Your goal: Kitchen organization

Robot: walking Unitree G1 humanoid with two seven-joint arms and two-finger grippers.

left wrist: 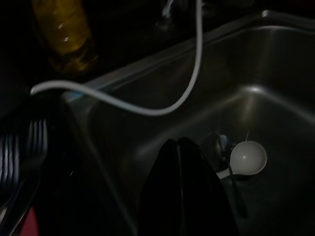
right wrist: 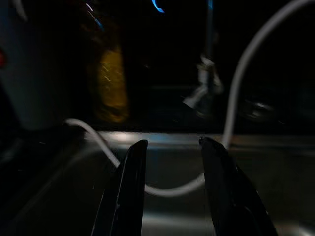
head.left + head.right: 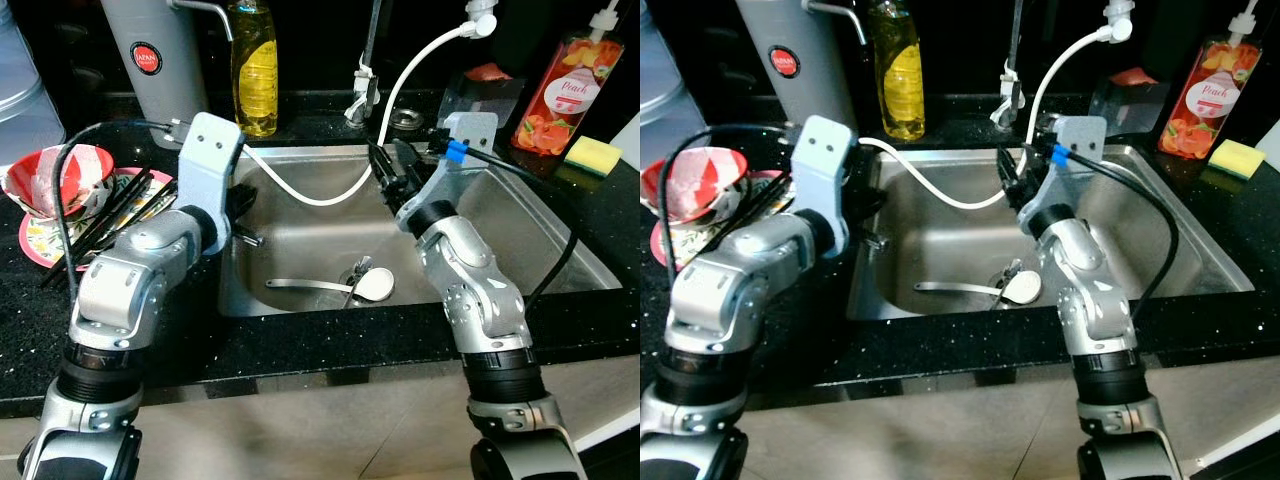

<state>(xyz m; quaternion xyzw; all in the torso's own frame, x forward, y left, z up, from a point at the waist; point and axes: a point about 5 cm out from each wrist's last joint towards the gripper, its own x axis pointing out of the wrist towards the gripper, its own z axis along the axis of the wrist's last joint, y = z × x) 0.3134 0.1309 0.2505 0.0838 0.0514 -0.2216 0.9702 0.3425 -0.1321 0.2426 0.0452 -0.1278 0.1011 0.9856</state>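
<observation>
A steel sink [image 3: 300,235] lies before me in the black counter. A white-bowled ladle [image 3: 372,286] lies on its bottom by the drain, handle pointing left; it is also in the left wrist view [image 1: 248,157]. My left gripper [image 3: 244,208] hangs over the sink's left edge, its fingers [image 1: 178,147] shut with nothing between them. My right gripper [image 3: 386,168] is raised over the back of the sink and points at the back wall. It is open and holds nothing [image 2: 172,143]. A white hose [image 3: 320,196] sags just in front of it.
On the left counter sit a red bowl [image 3: 55,180], a patterned plate [image 3: 40,240] and black chopsticks [image 3: 110,215]. Behind the sink stand a grey thermos [image 3: 155,60], a yellow bottle [image 3: 254,65], the faucet [image 3: 365,80], a peach soap bottle [image 3: 568,90] and a yellow sponge [image 3: 592,153].
</observation>
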